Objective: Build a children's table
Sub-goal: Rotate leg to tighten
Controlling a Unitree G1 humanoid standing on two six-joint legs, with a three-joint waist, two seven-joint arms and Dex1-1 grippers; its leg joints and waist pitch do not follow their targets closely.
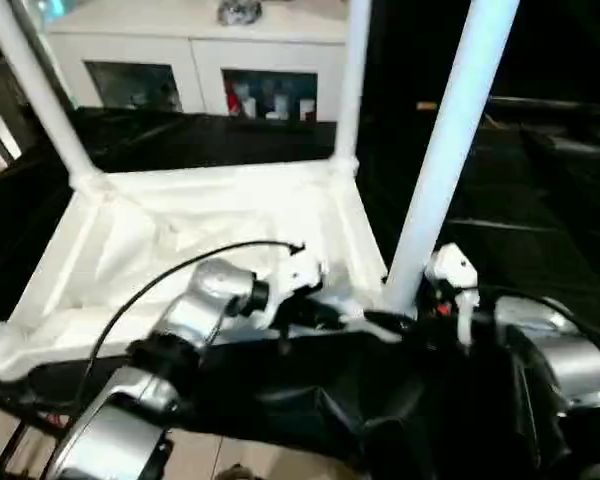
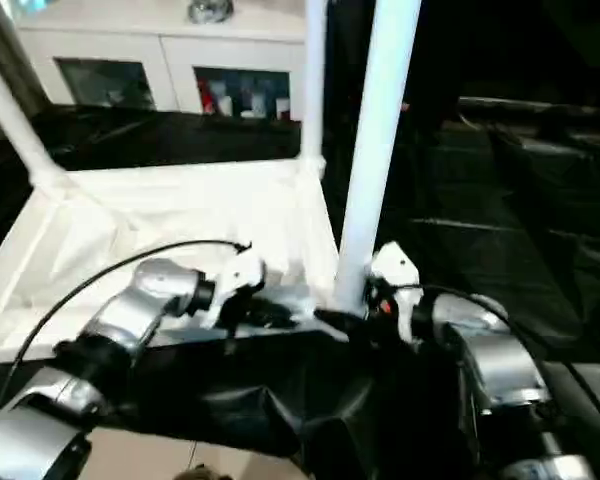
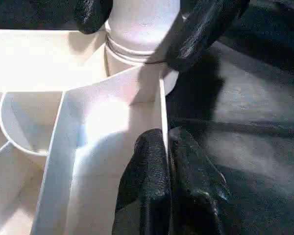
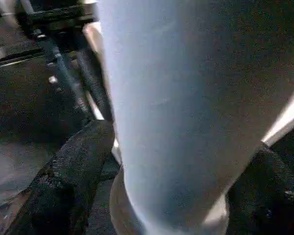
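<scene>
The children's table lies upside down: its white tabletop (image 1: 180, 230) has the ribbed underside facing up. Four white legs stand in its corner sockets, at the far left (image 1: 35, 90), far right (image 1: 350, 80), near left and near right (image 1: 445, 160). My left gripper (image 3: 166, 139) is shut on the tabletop's thin rim wall (image 3: 162, 98), close to the near right socket (image 3: 137, 54). My right gripper (image 4: 176, 186) is open. Its black fingers (image 3: 206, 29) stand on either side of the near right leg's base.
The tabletop rests on a black-draped work table (image 1: 540, 220) that extends to the right. A white cabinet (image 1: 195, 60) with glass doors stands behind. A black cable (image 1: 160, 280) arcs over my left forearm. Light floor (image 1: 230, 455) shows below the table's near edge.
</scene>
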